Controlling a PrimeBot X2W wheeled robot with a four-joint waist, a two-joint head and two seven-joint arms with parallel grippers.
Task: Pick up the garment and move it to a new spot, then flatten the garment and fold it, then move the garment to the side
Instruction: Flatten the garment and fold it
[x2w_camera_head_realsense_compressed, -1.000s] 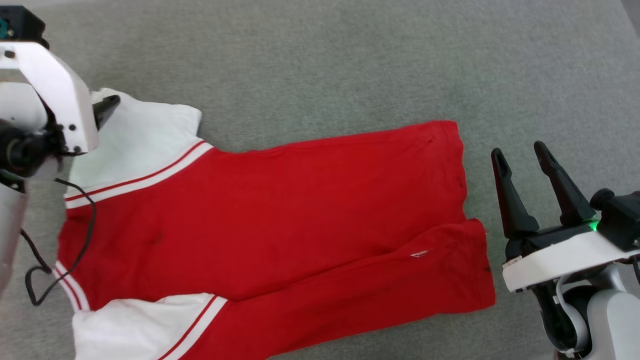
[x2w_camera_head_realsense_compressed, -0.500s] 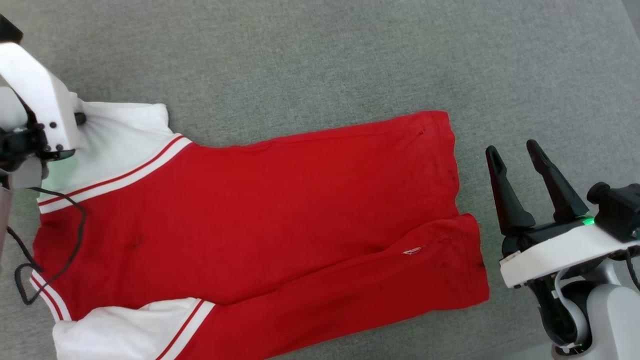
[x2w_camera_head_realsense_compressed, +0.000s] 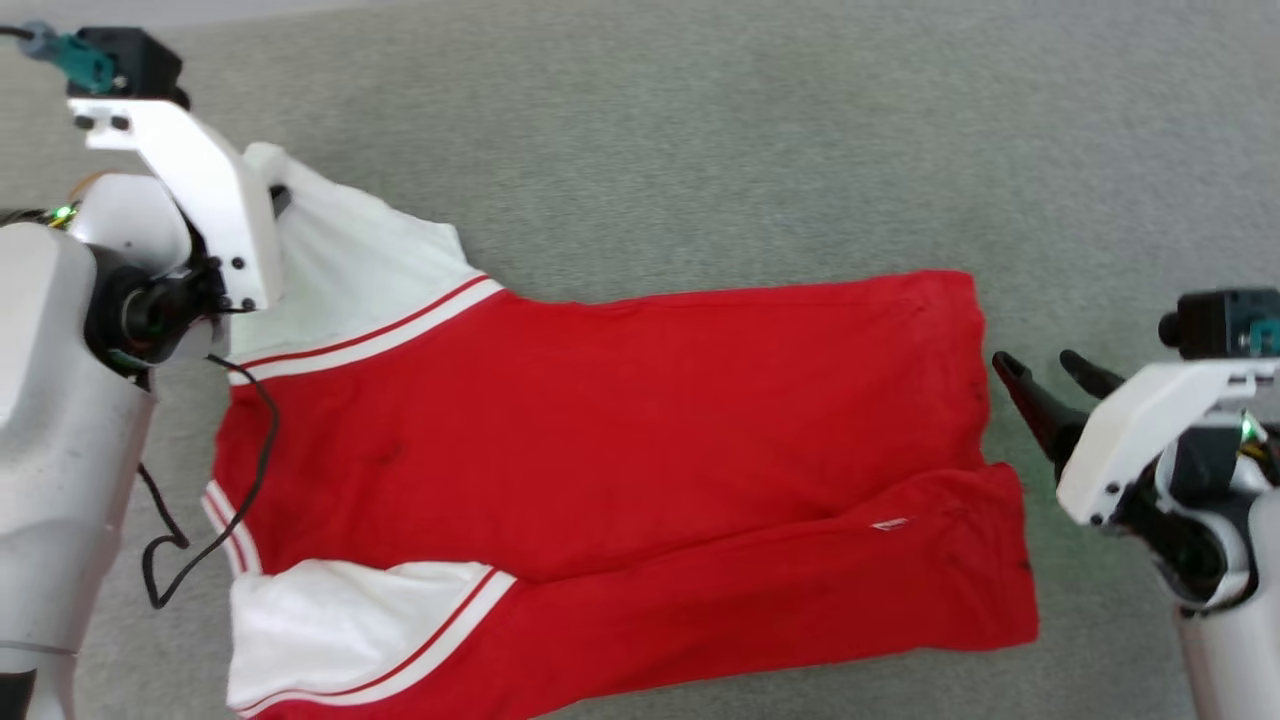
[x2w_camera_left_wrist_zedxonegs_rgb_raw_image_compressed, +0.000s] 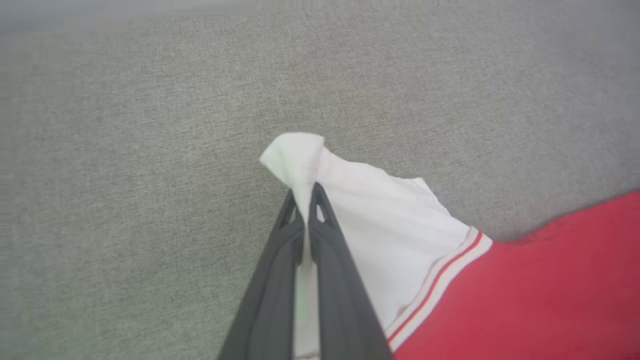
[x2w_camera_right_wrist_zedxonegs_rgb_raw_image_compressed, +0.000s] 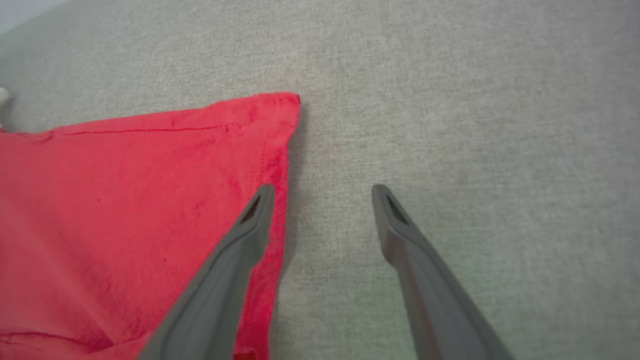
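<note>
The garment (x2w_camera_head_realsense_compressed: 620, 430), a red T-shirt with white short sleeves, lies spread on the grey surface with its hem toward the right. Its lower side is folded over the body, and the near sleeve (x2w_camera_head_realsense_compressed: 340, 630) lies flat. My left gripper (x2w_camera_left_wrist_zedxonegs_rgb_raw_image_compressed: 303, 197) is shut on the tip of the far white sleeve (x2w_camera_left_wrist_zedxonegs_rgb_raw_image_compressed: 380, 225), pulling it up into a peak (x2w_camera_head_realsense_compressed: 330, 250). My right gripper (x2w_camera_right_wrist_zedxonegs_rgb_raw_image_compressed: 322, 192) is open just off the hem's far corner (x2w_camera_right_wrist_zedxonegs_rgb_raw_image_compressed: 280, 107), with one finger (x2w_camera_right_wrist_zedxonegs_rgb_raw_image_compressed: 250, 225) above the hem edge. In the head view the right gripper (x2w_camera_head_realsense_compressed: 1040, 368) sits beside the hem.
The grey woven surface (x2w_camera_head_realsense_compressed: 700, 130) stretches around the garment on all sides. A black cable (x2w_camera_head_realsense_compressed: 250, 440) from my left arm hangs over the shirt's shoulder area. The left forearm (x2w_camera_head_realsense_compressed: 60, 420) stands at the left edge.
The head camera has shifted. My left gripper has lifted the far sleeve tip off the surface. My right gripper has tipped down and now points at the hem edge.
</note>
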